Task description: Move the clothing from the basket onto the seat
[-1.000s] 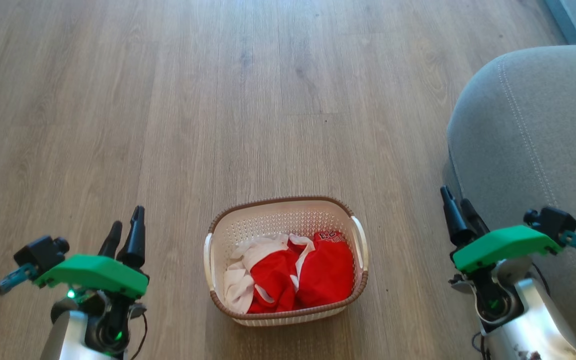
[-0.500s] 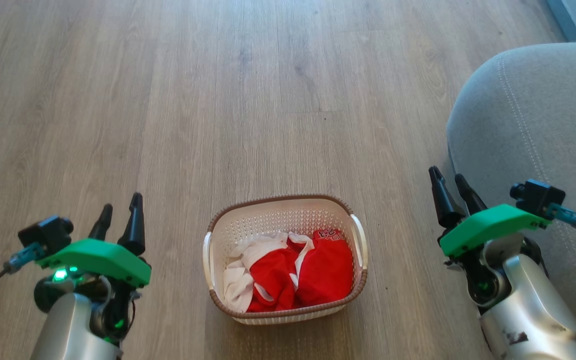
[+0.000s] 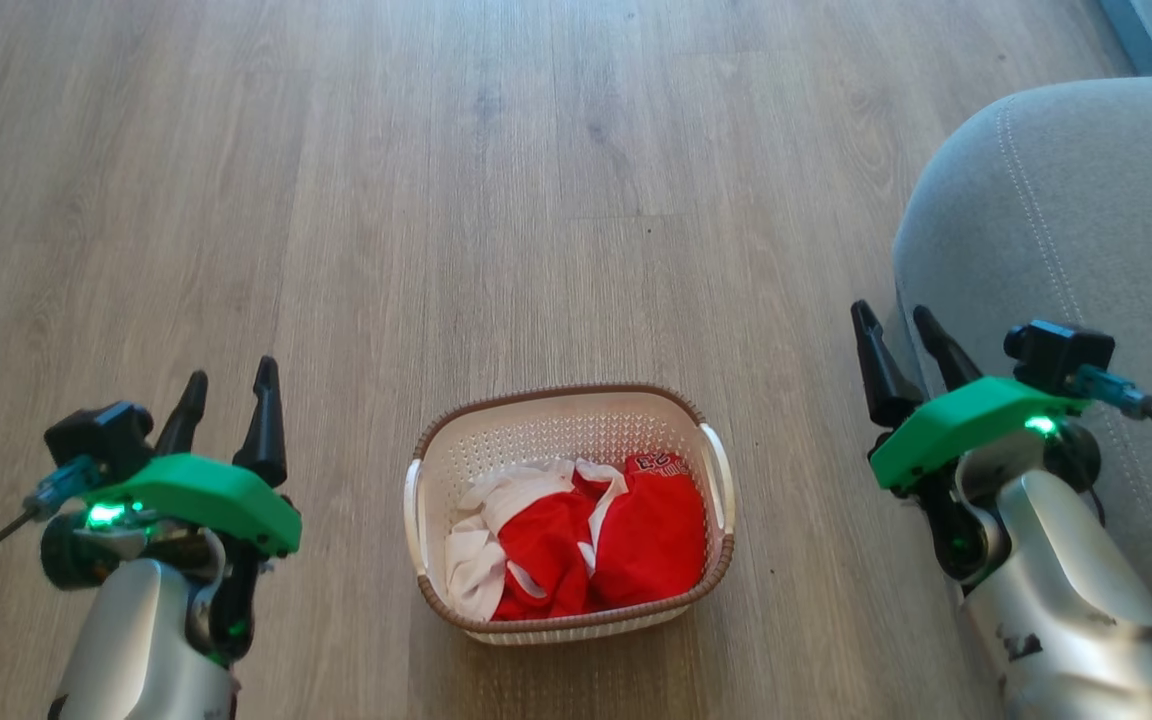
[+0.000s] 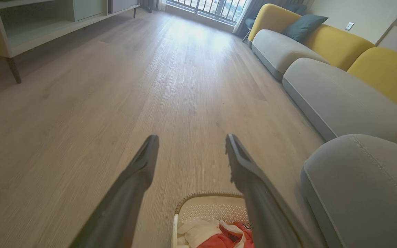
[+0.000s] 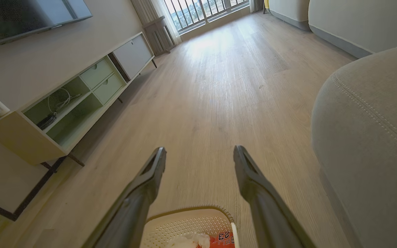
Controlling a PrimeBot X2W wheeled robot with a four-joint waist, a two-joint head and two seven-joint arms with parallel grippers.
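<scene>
The red and white clothing [image 3: 576, 535] lies bunched in the cream basket [image 3: 556, 425], which stands on the wood floor in the head view's lower middle. White lettering shows on the red piece. The grey seat [image 3: 1066, 230] fills the right edge. My left gripper [image 3: 231, 385] hovers open to the basket's left, nothing between its fingers. To the basket's right, beside the seat's corner, my right gripper [image 3: 896, 325] is open and empty as well. In the left wrist view the basket [image 4: 209, 208], the clothing [image 4: 215, 236] and the seat [image 4: 367, 186] sit low. The right wrist view catches the basket [image 5: 188, 224] and the seat [image 5: 370, 137].
Wood floor [image 3: 496, 200] stretches ahead of the basket. A long grey and yellow sofa [image 4: 326, 69] runs along the right in the left wrist view. A low cabinet with open shelves [image 5: 78, 103] lines the left wall in the right wrist view.
Both grippers have risen up the head view, staying open. The right one has drawn slightly left, alongside the seat's corner. Basket and clothing lie as before.
</scene>
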